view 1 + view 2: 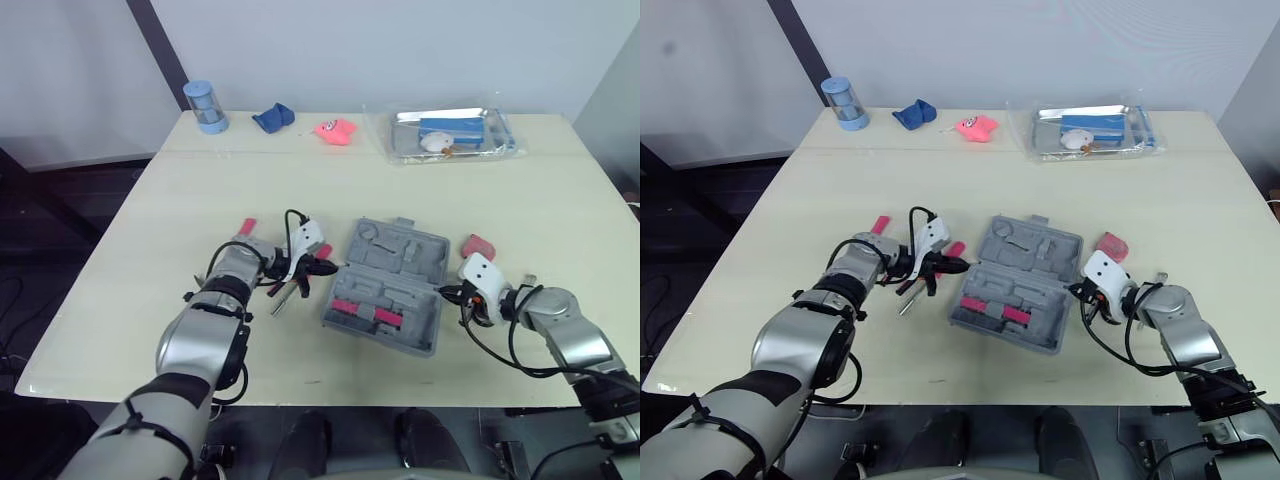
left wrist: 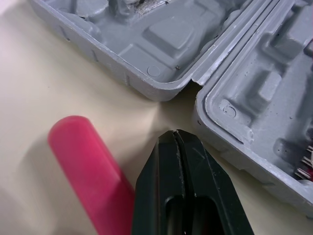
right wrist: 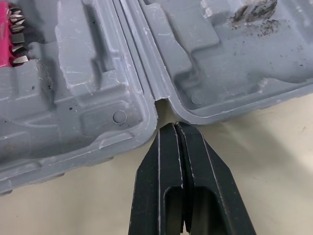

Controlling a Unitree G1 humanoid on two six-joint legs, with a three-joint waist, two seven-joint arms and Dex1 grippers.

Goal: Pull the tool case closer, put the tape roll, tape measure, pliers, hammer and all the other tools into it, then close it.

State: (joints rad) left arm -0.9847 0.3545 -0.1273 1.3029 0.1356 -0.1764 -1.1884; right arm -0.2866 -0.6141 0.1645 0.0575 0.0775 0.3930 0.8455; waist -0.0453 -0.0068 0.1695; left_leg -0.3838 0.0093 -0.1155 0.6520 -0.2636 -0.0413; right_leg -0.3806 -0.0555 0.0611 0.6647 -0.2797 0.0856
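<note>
Two grippers pinched closed, empty, flank open tool case [image 1: 421,338] at centre of table [image 1: 300,180]: left gripper [image 1: 328,267] at case's 9 o'clock, right gripper [image 1: 445,292] at 3, tips just beside hinge ends, equally near.

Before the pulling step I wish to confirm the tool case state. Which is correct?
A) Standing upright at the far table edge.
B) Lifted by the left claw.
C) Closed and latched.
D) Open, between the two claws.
D: the tool case shows its moulded inside, with the shut left claw at one side and the shut right claw at the other.
</note>
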